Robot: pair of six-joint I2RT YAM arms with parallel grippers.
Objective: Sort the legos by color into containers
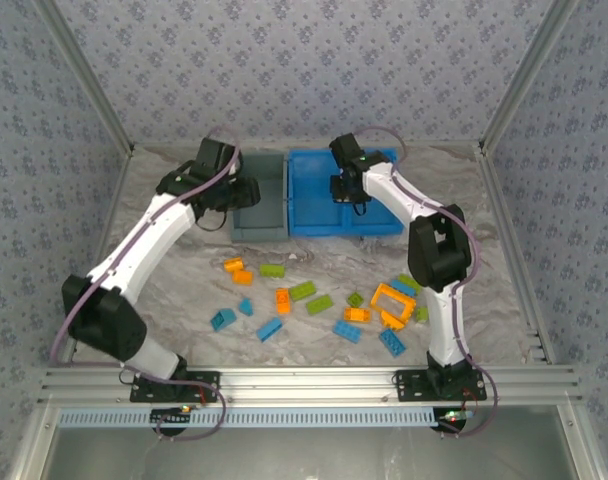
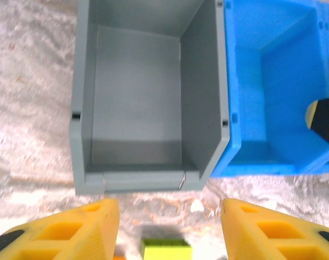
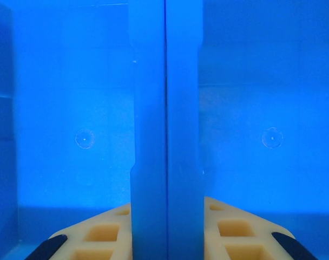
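Observation:
Blue, lime and orange legos lie scattered on the marbled table point(image 1: 184, 270), among them an orange frame point(image 1: 392, 298), a lime brick point(image 1: 272, 269) and a blue brick point(image 1: 223, 319). The grey container point(image 1: 259, 228) stands empty beside the bright blue container point(image 1: 329, 226). My left gripper point(image 1: 242, 193) hovers at the grey container's near left, open point(image 2: 171, 216), nothing between its fingers. A lime brick point(image 2: 165, 250) lies on the table below it, in front of the grey container point(image 2: 148, 181). My right gripper point(image 1: 349, 190) is shut point(image 3: 165, 208) on the blue container's divider point(image 3: 164, 135).
Both containers sit side by side against the back of the table. Metal frame rails point(image 1: 314, 380) run along the near edge and the sides. Most bricks cluster in the near centre and right, between the two arm bases.

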